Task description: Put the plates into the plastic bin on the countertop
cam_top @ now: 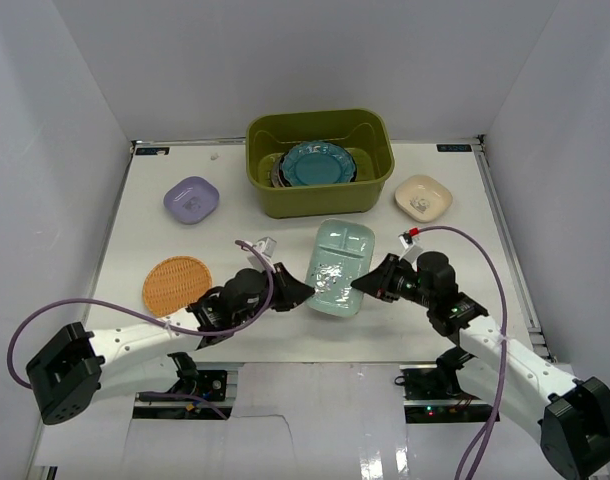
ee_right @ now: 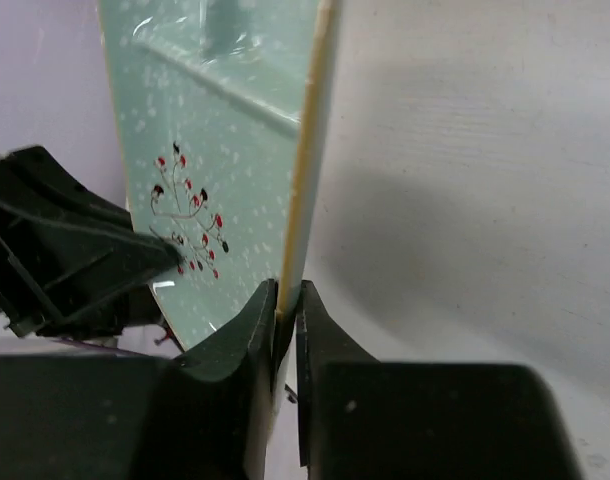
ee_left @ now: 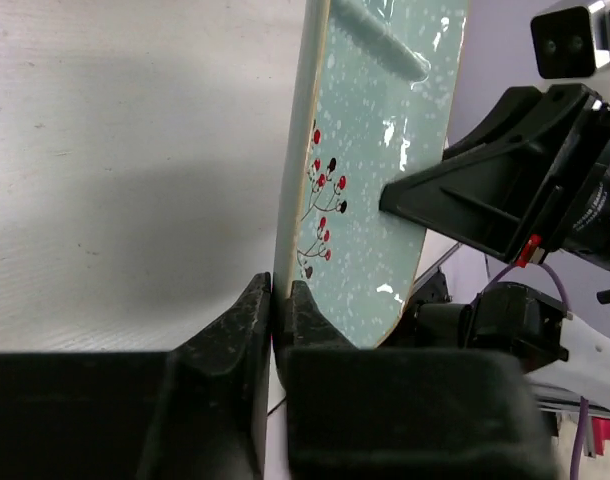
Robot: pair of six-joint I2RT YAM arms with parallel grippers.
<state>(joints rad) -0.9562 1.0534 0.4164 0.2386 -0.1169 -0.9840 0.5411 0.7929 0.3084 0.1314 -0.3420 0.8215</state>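
A mint rectangular divided plate with a red berry sprig print is held between both grippers above the white countertop, in front of the olive-green plastic bin. My left gripper is shut on its left edge. My right gripper is shut on its right edge. The bin holds a stack of plates with a teal scalloped plate on top. An orange plate, a lavender plate and a cream plate lie on the countertop.
White walls enclose the countertop on three sides. Purple cables loop from both arms near the front edge. In the left wrist view the right gripper's black body shows beyond the plate.
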